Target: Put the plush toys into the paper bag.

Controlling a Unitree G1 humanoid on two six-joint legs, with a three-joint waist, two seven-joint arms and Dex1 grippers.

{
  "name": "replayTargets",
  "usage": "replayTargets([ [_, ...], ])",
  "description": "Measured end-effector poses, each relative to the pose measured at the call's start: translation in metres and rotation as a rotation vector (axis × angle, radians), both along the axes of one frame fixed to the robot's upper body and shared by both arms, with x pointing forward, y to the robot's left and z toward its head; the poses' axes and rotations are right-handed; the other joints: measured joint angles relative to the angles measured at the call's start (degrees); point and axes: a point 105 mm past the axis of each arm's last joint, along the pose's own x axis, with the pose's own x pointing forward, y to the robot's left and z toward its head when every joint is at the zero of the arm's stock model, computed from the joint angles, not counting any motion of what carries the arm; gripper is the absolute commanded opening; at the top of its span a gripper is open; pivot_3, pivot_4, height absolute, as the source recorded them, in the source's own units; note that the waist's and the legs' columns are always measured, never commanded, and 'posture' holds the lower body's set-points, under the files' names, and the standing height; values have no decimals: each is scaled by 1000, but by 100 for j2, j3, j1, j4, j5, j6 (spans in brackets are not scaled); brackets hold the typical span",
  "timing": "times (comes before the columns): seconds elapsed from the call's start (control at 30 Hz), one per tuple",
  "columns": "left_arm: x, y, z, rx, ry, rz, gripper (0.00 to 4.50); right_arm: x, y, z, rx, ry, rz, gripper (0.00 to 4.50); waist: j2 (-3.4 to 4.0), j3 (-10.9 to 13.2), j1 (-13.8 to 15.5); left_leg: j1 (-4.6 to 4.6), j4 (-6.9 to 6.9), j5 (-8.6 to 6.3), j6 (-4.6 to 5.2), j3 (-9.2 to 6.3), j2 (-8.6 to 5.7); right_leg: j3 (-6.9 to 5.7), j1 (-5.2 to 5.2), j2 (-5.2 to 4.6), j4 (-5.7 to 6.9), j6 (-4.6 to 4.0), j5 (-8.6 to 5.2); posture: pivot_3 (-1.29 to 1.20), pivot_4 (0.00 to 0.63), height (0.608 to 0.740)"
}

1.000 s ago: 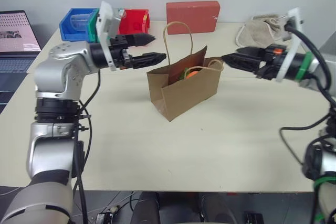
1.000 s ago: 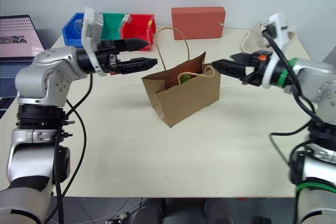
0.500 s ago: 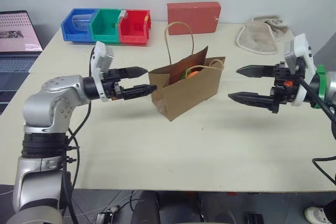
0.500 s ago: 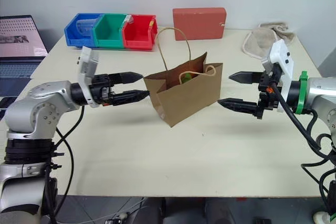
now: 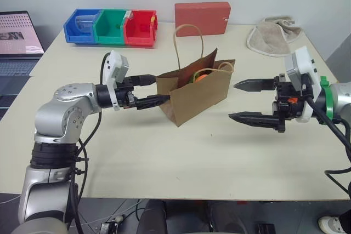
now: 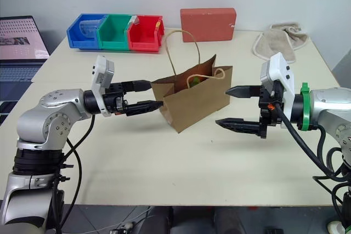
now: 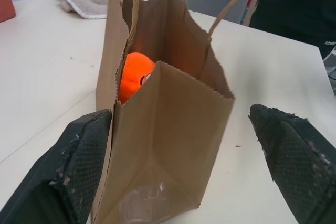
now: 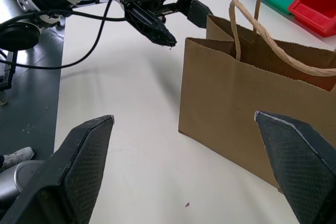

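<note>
Left eye view gives you the paper bag [image 5: 194, 94] upright at table centre, orange plush toy [image 7: 134, 74] inside. Your left gripper [image 5: 151, 89] sits at its nine o'clock, fingers apart, straddling the bag's end. Your right gripper [image 5: 249, 101], at three o'clock, is spread wide and empty.

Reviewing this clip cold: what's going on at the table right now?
A humanoid robot is reaching for a brown paper bag standing upright on the table. An orange plush toy already sits inside. Both hands are open and hold nothing: the left hand straddles the bag's near end, one finger against its side, while the right hand hangs apart from the other end. Behind stand coloured bins, a red box and a beige towel.
</note>
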Motion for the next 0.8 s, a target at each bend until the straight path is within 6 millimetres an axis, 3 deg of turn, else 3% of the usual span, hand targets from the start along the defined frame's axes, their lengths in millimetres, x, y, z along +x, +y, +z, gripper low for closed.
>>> replayTargets([
  [0.17, -1, -7, -5, -2, -5, 16, 4490, -4, 6, -4, -19, 6, 28, 4500, 0, 0, 2, 0, 1, 0, 0, 0, 0, 0, 1, 0, 0, 0, 0, 0, 150, 740],
  [0.53, 16, -27, -24, -13, -78, 137, 4490, -8, 12, -6, -28, -9, 54, 4500, -1, -1, 33, 2, 4, 0, 0, 0, -1, 1, 3, 0, 2, 0, 1, 0, 150, 740],
  [0.67, 21, -35, -32, -36, -88, 158, 3599, -7, 13, -4, -24, -36, 46, 4500, -2, -2, 46, 2, 5, 0, 0, 0, -1, 1, 4, 0, 3, 0, 1, 0, 150, 740],
  [0.8, 27, -30, -34, -25, -123, 183, 2258, -3, 14, -3, -18, -68, 27, 4500, -2, -2, 37, 3, 5, 0, 0, 0, -2, 1, 3, 0, 5, -1, 1, 0, 150, 740],
])
